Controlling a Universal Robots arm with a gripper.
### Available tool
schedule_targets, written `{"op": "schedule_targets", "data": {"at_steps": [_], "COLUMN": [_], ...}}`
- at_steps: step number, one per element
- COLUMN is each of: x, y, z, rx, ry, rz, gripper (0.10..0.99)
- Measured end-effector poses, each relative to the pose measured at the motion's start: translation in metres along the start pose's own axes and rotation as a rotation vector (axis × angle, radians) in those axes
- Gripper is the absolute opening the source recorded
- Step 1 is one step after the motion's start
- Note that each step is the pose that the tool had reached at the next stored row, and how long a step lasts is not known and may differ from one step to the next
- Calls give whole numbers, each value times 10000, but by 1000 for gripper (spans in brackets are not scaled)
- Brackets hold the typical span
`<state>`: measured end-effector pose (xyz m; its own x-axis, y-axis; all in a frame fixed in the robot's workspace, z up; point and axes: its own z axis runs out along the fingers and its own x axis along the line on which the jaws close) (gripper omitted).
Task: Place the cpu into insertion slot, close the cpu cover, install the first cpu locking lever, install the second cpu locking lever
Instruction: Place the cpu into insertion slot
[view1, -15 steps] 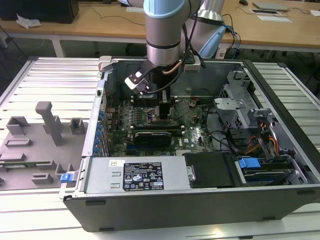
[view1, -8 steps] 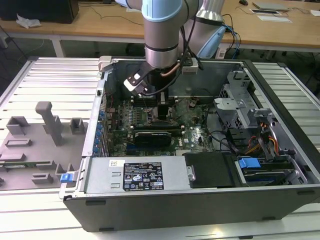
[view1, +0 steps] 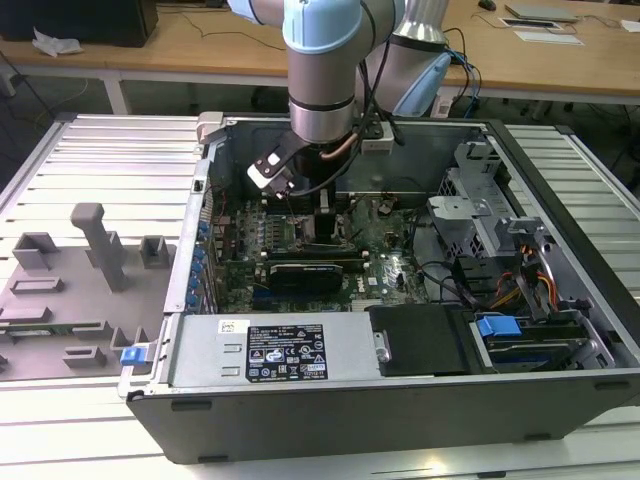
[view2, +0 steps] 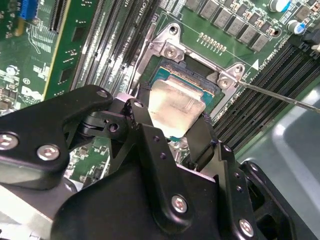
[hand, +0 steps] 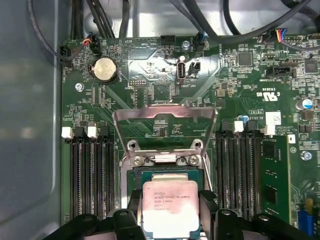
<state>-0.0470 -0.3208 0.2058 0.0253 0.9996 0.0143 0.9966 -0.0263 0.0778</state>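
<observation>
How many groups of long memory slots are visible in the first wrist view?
2: one group and another, on opposite sides of the insertion slot; ends partly hidden.

In the exterior view the arm (view1: 320, 50) reaches straight down from above, and its silver wrist (view1: 322, 120) stands upright with a cable running beside it. Below the wrist the black pincer (view2: 175, 117) points downward. Its two fingers (view2: 150, 140) press on opposite edges of the cpu (hand: 170, 200), gripping it flat between their tips.

Betw. jaws, cpu (hand: 170, 210) over insertion slot (hand: 165, 175), cpu cover (hand: 165, 111) raised beside it, mem. slots (hand: 92, 175) flanking.
</observation>
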Motion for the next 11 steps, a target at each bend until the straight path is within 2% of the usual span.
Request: {"op": "schedule_targets", "data": {"at_steps": [11], "x": [23], "y": [-21], "z": [64], "rx": [0], "ry": [3], "rz": [25], "gripper": [541]}}
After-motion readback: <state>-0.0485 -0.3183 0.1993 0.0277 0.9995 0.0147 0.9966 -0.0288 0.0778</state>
